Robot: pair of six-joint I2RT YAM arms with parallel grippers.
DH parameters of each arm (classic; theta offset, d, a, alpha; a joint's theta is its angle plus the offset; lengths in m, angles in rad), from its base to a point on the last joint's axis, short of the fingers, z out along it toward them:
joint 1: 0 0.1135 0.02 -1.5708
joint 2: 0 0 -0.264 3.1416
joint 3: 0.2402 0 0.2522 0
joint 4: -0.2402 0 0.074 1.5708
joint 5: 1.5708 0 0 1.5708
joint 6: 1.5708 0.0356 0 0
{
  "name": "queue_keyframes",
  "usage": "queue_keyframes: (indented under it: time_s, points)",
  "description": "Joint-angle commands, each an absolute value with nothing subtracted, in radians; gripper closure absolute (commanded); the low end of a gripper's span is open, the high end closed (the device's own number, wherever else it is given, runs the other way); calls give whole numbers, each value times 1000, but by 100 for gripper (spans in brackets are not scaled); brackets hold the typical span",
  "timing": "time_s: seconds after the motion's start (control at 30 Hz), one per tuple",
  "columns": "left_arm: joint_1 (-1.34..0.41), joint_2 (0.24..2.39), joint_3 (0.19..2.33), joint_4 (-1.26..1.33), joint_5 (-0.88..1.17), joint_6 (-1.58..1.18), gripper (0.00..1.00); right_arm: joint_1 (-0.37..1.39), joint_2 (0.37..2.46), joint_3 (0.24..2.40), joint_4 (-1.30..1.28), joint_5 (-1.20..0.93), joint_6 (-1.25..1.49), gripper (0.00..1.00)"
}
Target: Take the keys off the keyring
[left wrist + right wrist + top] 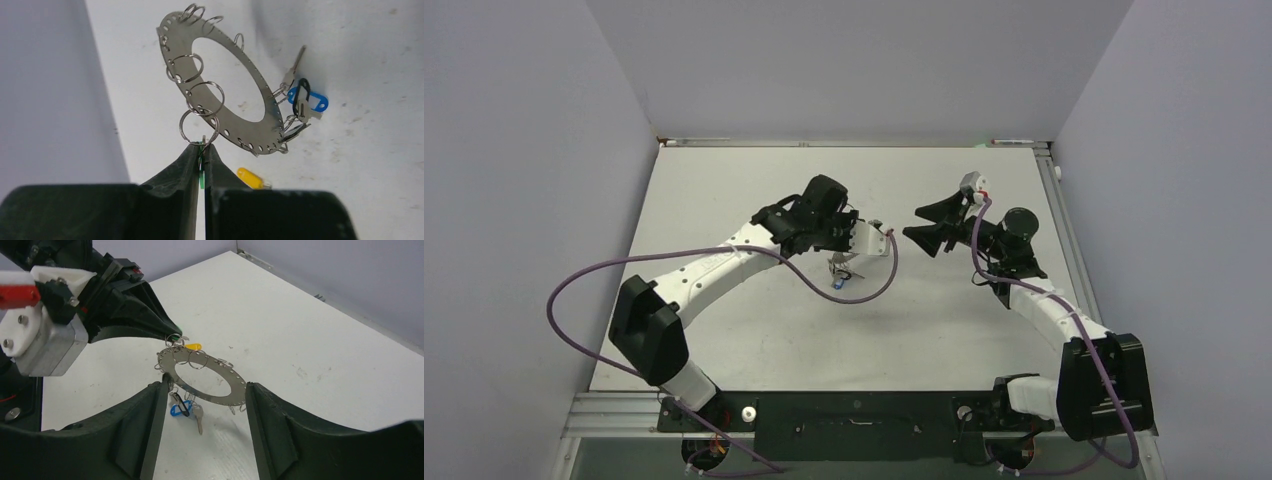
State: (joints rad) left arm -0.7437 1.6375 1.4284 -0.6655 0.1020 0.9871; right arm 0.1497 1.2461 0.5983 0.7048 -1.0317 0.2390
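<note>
Keyring [245, 132] dangles above the table [724, 200], hung from the left hand [201, 155], which is clamped on a green key [201, 175]. Right hand [205, 387] hovers near the keyring, spread apart. Danger: that thin pinch could slip under a tug, dropping the keyring.

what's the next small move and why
Probably advance the open right claw to the keyring; it sits apart, aimed at it. The keyring is held tilted by the green key pinched in the left claw, so it needs bracing.
</note>
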Motion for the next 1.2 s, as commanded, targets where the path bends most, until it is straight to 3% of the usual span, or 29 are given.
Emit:
queue_keyframes:
  time_s: [0.0, 0.3, 0.7, 1.17]
  points:
    - [-759, 1495, 1317, -293, -17, 1199, 100, 138, 1199, 673, 737, -1035, 287, 40]
    - [-771, 1426, 1095, 206, -7, 1350, 100, 123, 1191, 726, 670, -1107, 250, 33]
    - [-807, 1381, 932, 592, 0, 1203, 100, 128, 1230, 698, 749, -1174, 316, 31]
    - [-903, 1389, 847, 757, -38, 1307, 100, 152, 1150, 609, 875, -1110, 305, 45]
